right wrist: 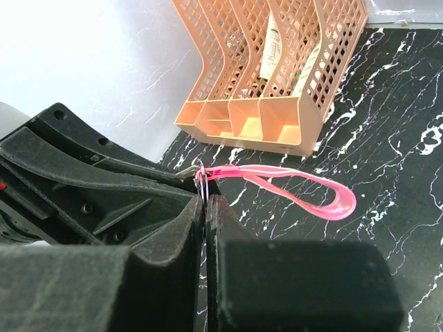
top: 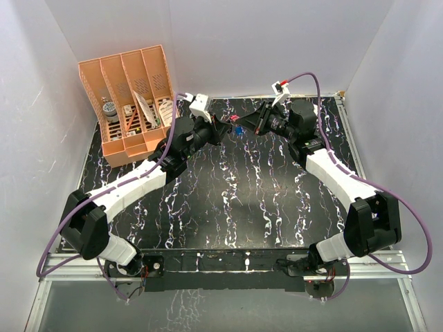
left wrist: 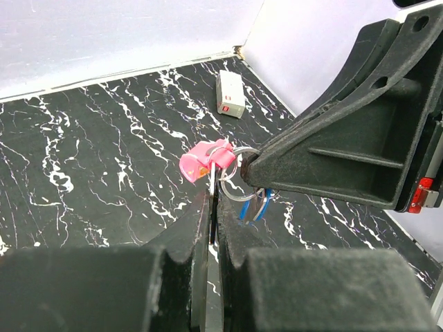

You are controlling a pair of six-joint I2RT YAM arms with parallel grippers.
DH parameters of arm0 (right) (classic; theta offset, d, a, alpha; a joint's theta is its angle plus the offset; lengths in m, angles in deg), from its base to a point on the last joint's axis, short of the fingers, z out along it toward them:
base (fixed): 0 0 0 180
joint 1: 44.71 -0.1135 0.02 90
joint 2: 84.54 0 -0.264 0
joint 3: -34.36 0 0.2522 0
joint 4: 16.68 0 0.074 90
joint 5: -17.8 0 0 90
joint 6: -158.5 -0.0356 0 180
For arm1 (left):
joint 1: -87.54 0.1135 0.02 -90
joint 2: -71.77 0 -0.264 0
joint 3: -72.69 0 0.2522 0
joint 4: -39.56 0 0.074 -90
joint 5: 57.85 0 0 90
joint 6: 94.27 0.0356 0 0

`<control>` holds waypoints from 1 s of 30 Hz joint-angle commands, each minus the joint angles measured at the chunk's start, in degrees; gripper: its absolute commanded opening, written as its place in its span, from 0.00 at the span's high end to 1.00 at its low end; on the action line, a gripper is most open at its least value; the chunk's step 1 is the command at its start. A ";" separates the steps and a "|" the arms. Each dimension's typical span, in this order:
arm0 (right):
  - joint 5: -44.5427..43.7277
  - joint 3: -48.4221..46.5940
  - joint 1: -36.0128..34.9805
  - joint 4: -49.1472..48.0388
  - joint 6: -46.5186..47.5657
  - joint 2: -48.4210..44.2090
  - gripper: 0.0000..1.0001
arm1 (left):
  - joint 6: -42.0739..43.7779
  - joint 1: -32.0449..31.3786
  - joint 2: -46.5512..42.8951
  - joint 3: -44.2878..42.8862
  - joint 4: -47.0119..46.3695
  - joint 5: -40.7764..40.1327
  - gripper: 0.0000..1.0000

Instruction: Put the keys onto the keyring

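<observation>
left claw (left wrist: pixel 213 202): mine, was pinched shut on keyring (left wrist: pixel 201 160)
right claw (right wrist: pixel 206 202): mine, was clamped on same keyring
keyring place: far centre, above table (top: pixel 228 200)
blue key (left wrist: pixel 258 205): hung below keyring

walls (top: pixel 242 41): plain white, behind the left pincer (top: pixel 223 128)
table (top: pixel 228 200): black, white-veined, beneath it
light: seemingly even
</observation>
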 commanded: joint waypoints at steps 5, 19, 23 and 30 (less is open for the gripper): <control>0.52 -0.72 0.41 -2.79 0.42 -1.67 1.00 | 2.70 0.07 -2.29 0.18 -2.85 0.57 1.00; 3.38 -4.19 0.54 4.15 5.18 -0.75 1.00 | 10.16 0.09 0.21 -3.16 0.88 -1.51 0.86; 4.74 -4.99 0.50 6.46 6.69 -0.33 1.00 | 10.97 0.15 1.22 -4.00 0.98 -1.52 0.87; 6.08 -5.47 0.49 9.37 8.57 0.01 1.00 | 11.16 0.16 2.46 -4.97 0.54 -1.08 0.99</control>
